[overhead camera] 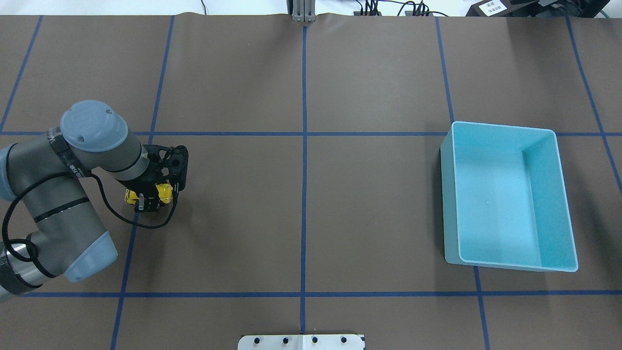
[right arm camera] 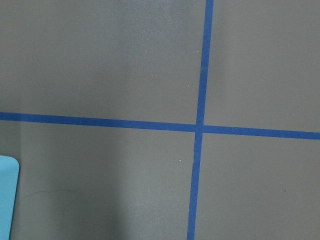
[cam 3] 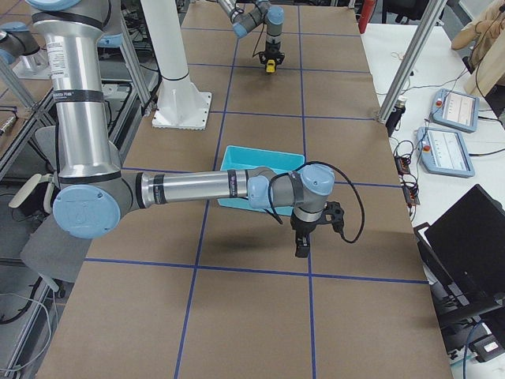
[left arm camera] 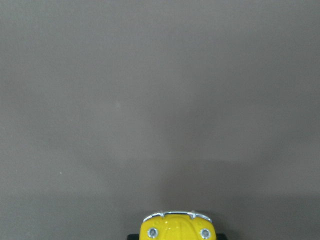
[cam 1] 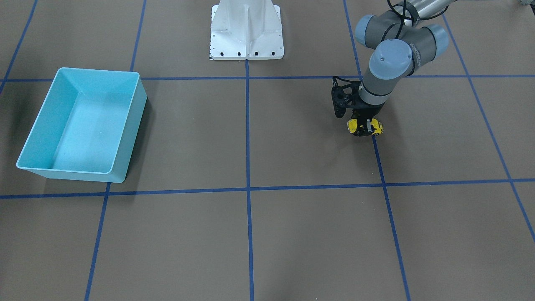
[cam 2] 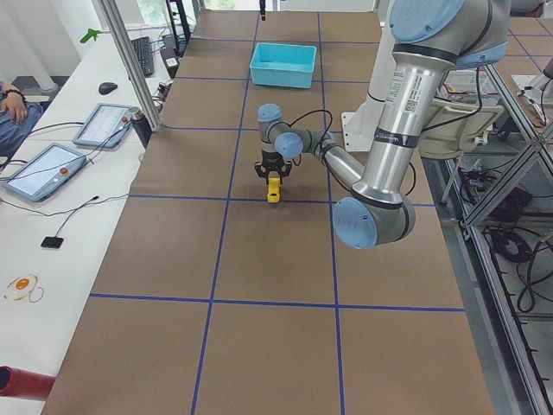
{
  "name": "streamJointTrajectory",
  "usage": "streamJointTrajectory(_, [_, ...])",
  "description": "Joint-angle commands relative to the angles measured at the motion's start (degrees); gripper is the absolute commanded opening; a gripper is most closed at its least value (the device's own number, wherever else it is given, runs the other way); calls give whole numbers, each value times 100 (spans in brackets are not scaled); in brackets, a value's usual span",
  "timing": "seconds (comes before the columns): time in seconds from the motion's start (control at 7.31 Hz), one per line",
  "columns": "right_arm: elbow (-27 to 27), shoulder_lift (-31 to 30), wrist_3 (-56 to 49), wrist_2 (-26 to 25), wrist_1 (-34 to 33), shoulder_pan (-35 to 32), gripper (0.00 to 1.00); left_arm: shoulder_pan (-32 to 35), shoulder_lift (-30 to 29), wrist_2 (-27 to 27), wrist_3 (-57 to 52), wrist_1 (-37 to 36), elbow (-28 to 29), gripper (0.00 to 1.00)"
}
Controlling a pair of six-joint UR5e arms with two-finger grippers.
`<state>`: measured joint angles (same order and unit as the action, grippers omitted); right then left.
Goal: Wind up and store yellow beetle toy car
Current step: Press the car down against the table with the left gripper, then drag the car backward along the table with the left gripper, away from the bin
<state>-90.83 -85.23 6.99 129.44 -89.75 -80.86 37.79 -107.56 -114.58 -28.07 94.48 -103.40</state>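
table (overhead camera: 369, 204): brown paper cover, blue tape grid (overhead camera: 304, 194). white robot base plate (cam 1: 246, 29) at the robot's edge, on the centre line.

left arm (overhead camera: 53, 194): reaches out over the robot's left half, wrist pointing down at the table.

right arm (cam 3: 189, 188): seen mainly from the right-side camera, stretched low past the bin, wrist pointing down.

light blue bin (overhead camera: 503, 125): rectangular, upright, on the robot's right half, well apart from the car.

left gripper (overhead camera: 148, 201): fingers drawn in against the two sides of the yellow beetle toy car (cam 1: 353, 126), yellow showing either side of them. the car is held beside a tape line, its chrome bumper and headlights at the bottom edge of the left wrist view. cannot tell whether the wheels touch the paper.

right gripper (cam 3: 302, 241): hangs near the bin's corner; finger spread cannot be told. its wrist view shows a tape crossing and a sliver of the bin.
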Motion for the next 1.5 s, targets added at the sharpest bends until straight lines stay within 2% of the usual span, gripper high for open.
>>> streamJointTrajectory(0.0, [4,51,4,-24,-7,62,100,18,-2,-3,203,26,-102,0])
streamJointTrajectory(0.41, [12,51,13,-32,-7,106,100,123,-3,-205,451,70,-111,0])
streamJointTrajectory(1.23, [21,77,5,-85,2,202,100,115,15,-152,680,140,-277,0])
streamJointTrajectory(1.37, [39,147,4,-216,2,264,100,97,15,-152,628,149,-225,0])
